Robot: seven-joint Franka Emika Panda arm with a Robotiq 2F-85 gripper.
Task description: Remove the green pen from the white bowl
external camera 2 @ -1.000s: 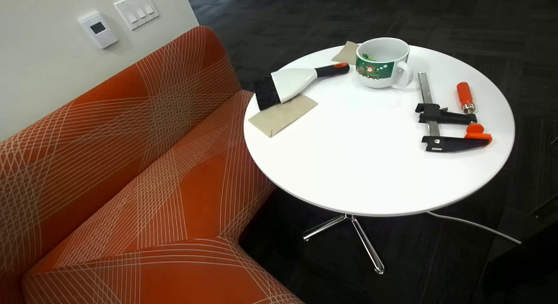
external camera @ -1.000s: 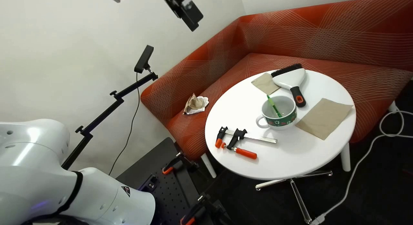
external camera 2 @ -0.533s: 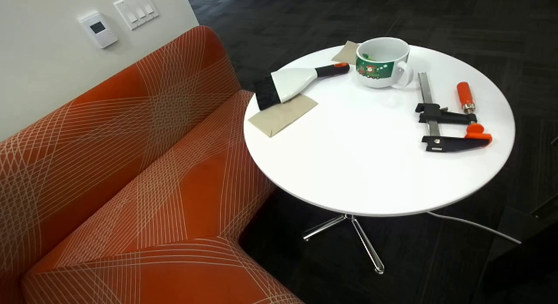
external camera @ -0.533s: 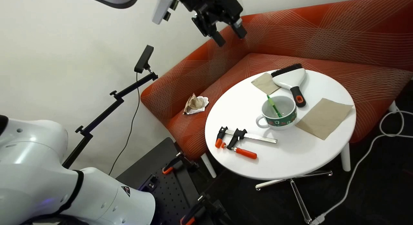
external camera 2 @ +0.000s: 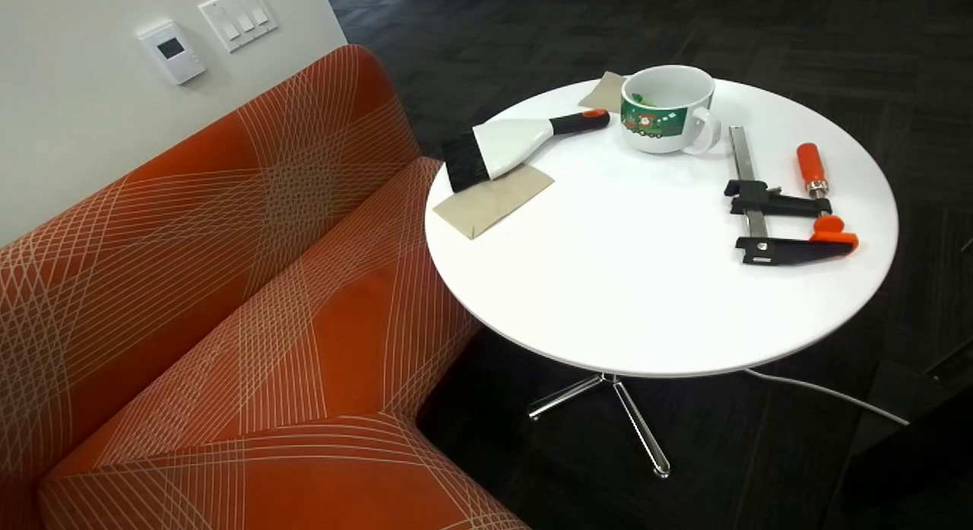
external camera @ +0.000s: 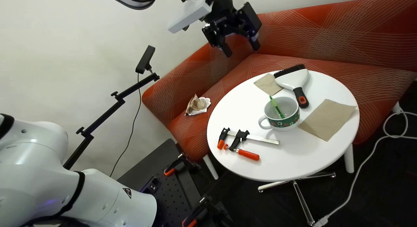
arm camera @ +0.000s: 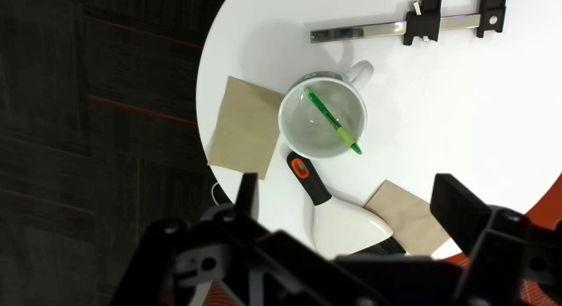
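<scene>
The white bowl is a mug-like vessel with a handle and a green patterned band, upright on the round table; it shows in both exterior views [external camera: 284,123] [external camera 2: 654,125] and the wrist view [arm camera: 300,121]. The green pen [external camera: 277,107] leans inside it. In the wrist view the pen [arm camera: 330,117] lies across the opening, its light-green end crossing the rim. In an exterior view only a bit of the pen [external camera 2: 640,99] shows. My gripper [external camera: 242,50] is open and empty, high above the table's far side, apart from the bowl. Its fingers frame the wrist view's lower part [arm camera: 347,189].
A white brush with black handle [external camera: 293,81] lies beside the bowl, its handle end close to it. Tan papers [external camera: 328,119] [external camera: 268,84] lie flat. A red-and-black clamp [external camera: 249,154] lies on the handle side. An orange sofa [external camera: 325,31] borders the white table [external camera: 234,106].
In an exterior view my gripper has come down from the top edge and moved right, now fully showing with its fingers apart. The bowl, pen and other table things have not moved.
</scene>
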